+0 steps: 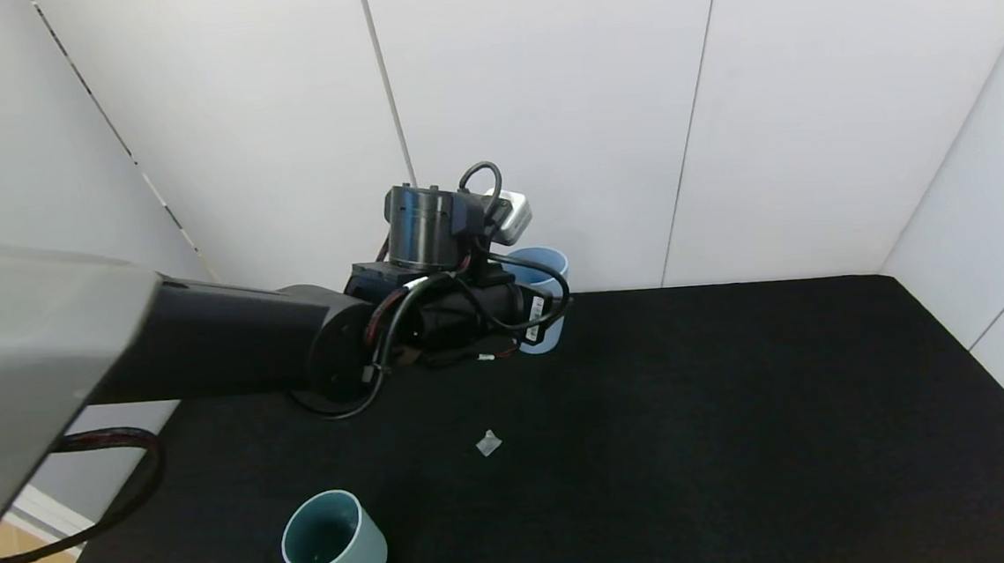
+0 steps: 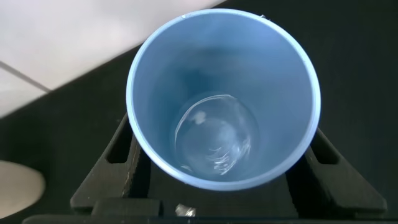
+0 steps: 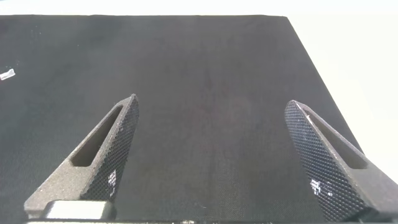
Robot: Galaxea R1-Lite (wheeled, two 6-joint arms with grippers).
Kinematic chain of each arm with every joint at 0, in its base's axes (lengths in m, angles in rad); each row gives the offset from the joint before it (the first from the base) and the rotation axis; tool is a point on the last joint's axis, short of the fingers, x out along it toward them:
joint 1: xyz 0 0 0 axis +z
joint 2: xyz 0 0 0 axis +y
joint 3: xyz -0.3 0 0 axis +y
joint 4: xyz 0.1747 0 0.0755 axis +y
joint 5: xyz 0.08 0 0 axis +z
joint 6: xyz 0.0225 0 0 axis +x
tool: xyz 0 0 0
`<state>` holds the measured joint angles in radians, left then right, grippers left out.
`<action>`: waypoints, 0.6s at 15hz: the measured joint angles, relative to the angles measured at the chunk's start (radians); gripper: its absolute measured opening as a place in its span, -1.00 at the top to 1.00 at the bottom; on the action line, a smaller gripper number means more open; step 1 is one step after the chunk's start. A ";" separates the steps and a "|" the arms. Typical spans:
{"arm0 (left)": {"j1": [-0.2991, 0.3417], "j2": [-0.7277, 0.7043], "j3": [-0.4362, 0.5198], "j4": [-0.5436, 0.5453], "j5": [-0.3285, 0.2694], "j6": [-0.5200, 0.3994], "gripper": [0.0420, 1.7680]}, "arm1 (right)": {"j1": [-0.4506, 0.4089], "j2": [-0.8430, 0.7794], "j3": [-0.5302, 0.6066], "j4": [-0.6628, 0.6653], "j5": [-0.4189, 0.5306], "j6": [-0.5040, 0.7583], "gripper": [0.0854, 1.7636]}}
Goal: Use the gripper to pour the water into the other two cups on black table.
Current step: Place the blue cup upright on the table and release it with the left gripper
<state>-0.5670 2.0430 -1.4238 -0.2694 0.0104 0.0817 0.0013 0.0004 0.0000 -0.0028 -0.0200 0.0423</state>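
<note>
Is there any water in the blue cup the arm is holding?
Yes, a little. The left wrist view looks into the light blue cup between the left gripper's fingers, and clear water glints at the bottom.

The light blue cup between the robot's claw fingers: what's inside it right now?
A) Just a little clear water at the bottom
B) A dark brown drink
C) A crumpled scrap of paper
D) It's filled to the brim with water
A: looking down into the light blue cup held by the left gripper, a shallow pool of clear water glints at the bottom, with the walls above it bare.
</note>
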 joint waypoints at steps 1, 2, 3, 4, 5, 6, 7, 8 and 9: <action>-0.002 0.038 -0.023 -0.027 0.005 -0.034 -0.36 | 0.000 0.000 0.000 0.000 0.000 0.000 -0.94; -0.002 0.068 -0.039 -0.053 0.011 -0.056 -0.36 | 0.000 0.000 0.000 0.000 0.000 0.000 -0.94; -0.003 0.103 -0.052 -0.083 0.019 -0.067 -0.36 | 0.000 0.000 0.000 0.000 0.000 0.000 -0.94; -0.003 0.133 -0.059 -0.109 0.023 -0.071 -0.36 | 0.000 0.000 0.000 0.000 0.000 0.000 -0.94; -0.002 0.164 -0.064 -0.129 0.029 -0.073 -0.36 | 0.000 0.000 0.000 0.000 0.000 0.000 -0.94; 0.001 0.195 -0.070 -0.146 0.034 -0.073 -0.36 | 0.000 0.000 0.000 0.000 0.000 0.000 -0.94; 0.005 0.222 -0.079 -0.154 0.040 -0.075 -0.36 | 0.000 0.000 0.000 0.000 0.000 0.000 -0.94; 0.012 0.247 -0.091 -0.156 0.049 -0.077 -0.36 | 0.000 0.000 0.000 0.000 0.000 0.000 -0.94; 0.017 0.270 -0.105 -0.158 0.060 -0.091 -0.36 | 0.000 0.000 0.000 0.000 0.000 0.000 -0.94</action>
<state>-0.5502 2.3126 -1.5289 -0.4272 0.0700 -0.0089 0.0013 0.0004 0.0000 -0.0028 -0.0196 0.0428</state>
